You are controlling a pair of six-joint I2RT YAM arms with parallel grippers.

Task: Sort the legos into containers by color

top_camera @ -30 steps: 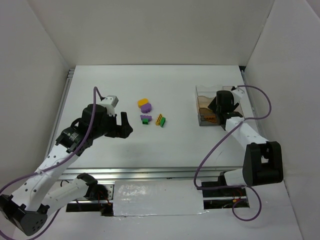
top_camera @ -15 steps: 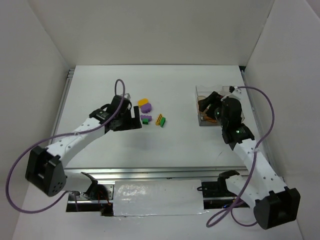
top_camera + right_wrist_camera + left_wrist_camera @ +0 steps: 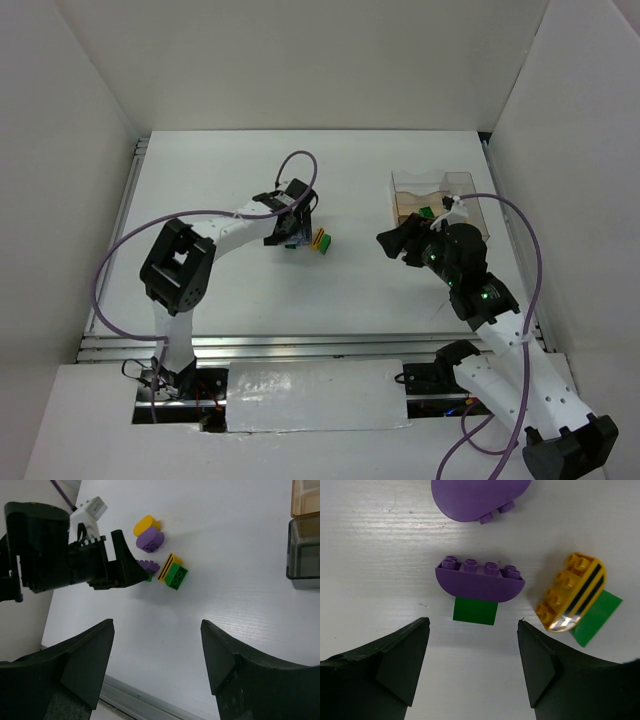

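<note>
Left wrist cam, my notes: left gripper [image 3: 472, 630] has its two dark fingers spread, nothing between them, tips low over the white table [image 3: 380, 555]. Just far of the gap lies a green brick [image 3: 475, 611], touching a purple half-round brick [image 3: 480, 582] whose four studs point far. Farther still, a second purple brick [image 3: 475, 497] is cut by the frame edge. To the right, a yellow black-striped brick [image 3: 572, 592] lies tilted, overlapping a green slab [image 3: 597, 617].

The left end effector [image 3: 472, 625] points down at 6 o'clock, jaws apart; the right end effector [image 3: 157, 625] faces 9 o'clock, jaws apart.
</note>
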